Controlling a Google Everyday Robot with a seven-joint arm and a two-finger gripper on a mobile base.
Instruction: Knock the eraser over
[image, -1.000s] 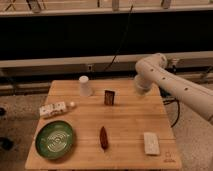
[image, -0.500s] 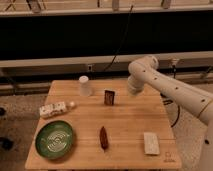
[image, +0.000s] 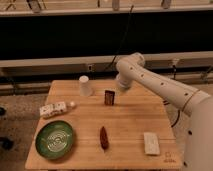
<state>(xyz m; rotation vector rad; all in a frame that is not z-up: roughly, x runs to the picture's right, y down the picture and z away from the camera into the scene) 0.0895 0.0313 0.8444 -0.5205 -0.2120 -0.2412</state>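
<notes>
The eraser (image: 109, 97) is a small dark block standing upright on the wooden table (image: 135, 120), right of the white cup (image: 86, 85). My gripper (image: 121, 89) hangs at the end of the white arm, just right of the eraser and close to it, near the table's back edge. I cannot tell whether it touches the eraser.
A green plate (image: 55, 139) lies at the front left. A white bottle (image: 54, 109) lies left of centre. A reddish-brown pointed object (image: 103, 137) lies at the front centre. A white flat block (image: 150, 143) lies at the front right.
The arm has swung left across the table's back, bringing the gripper from the right side to just beside the eraser. The eraser still stands upright.
</notes>
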